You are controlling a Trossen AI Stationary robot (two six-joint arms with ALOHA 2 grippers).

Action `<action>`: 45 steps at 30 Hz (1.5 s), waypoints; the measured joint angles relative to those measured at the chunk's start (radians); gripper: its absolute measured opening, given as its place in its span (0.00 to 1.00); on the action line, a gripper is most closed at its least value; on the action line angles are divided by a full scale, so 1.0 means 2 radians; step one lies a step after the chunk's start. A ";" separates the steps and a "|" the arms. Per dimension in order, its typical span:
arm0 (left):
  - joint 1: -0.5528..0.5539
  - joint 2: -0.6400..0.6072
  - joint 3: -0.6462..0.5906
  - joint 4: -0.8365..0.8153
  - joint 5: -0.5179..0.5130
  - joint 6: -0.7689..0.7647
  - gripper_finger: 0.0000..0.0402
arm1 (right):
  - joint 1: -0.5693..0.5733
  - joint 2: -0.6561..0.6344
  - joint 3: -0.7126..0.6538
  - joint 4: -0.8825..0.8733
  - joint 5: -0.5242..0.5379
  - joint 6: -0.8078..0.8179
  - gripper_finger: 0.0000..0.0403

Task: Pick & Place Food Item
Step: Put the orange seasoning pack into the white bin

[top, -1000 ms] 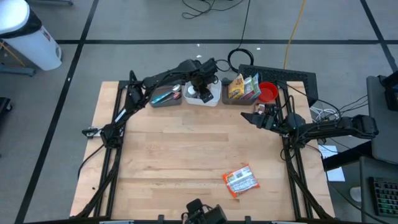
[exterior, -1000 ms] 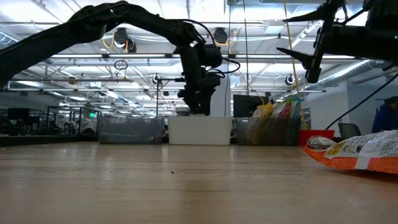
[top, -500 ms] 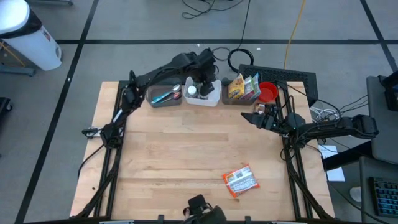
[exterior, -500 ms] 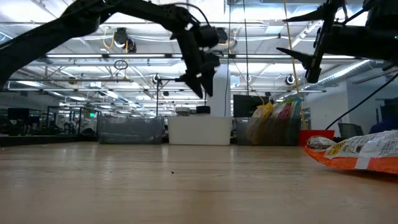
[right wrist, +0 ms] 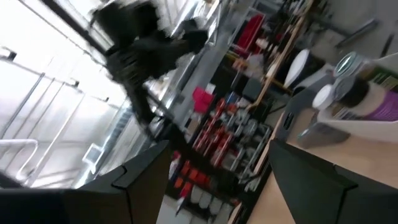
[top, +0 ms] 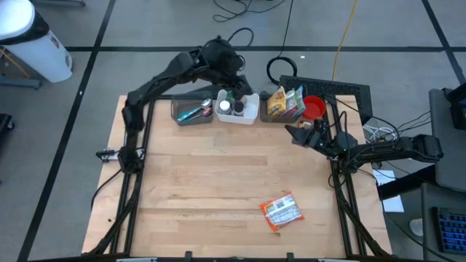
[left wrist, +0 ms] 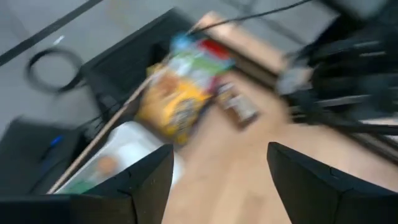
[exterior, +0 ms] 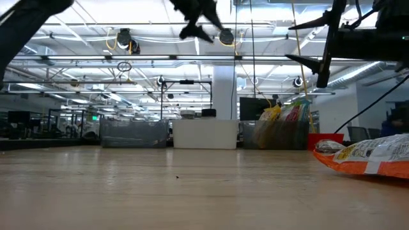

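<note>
The left gripper (top: 237,93) is being held raised above the far edge of the desk (top: 218,182), over the white bin (top: 238,109); in the left wrist view its two dark fingers (left wrist: 146,183) are being kept wide apart with nothing between them. Beyond those fingers, in that same view, the yellow snack bags (left wrist: 177,96) are being shown standing in the grey bin (top: 280,115) next to the white one, though any printing on them is being lost to blur. The right gripper (top: 295,133) is being held in the air just short of the red cup (top: 313,108), at the far right of the desk; its fingers (right wrist: 146,180) are also being kept wide, and nothing is being gripped. The orange food packet (top: 281,212) is lying flat on the desk near its front edge, well apart from both pairs of fingers and untouched; a pale label with dark print is being displayed on its face, but no word of it is being rendered legibly. In the low view the same packet (exterior: 370,158) is being seen resting at the right. A further grey bin (top: 193,113) holding a blue item is standing beside the white bin, on the side away from the snack bags.
</note>
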 joint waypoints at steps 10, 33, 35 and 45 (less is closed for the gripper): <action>-0.148 -0.010 -0.019 0.069 -0.060 0.010 0.55 | 0.000 0.000 0.000 -0.004 0.050 -0.002 0.66; -0.207 -0.350 -0.446 0.357 -0.084 -0.033 0.52 | 0.000 0.025 0.000 -0.068 0.118 0.004 0.66; -0.209 -0.402 -0.507 0.386 -0.092 -0.045 0.52 | 0.000 0.033 0.000 -0.068 0.131 0.004 0.66; -0.248 -0.564 -0.772 0.583 -0.096 -0.129 0.52 | 0.000 0.077 0.000 -0.055 0.139 0.078 0.66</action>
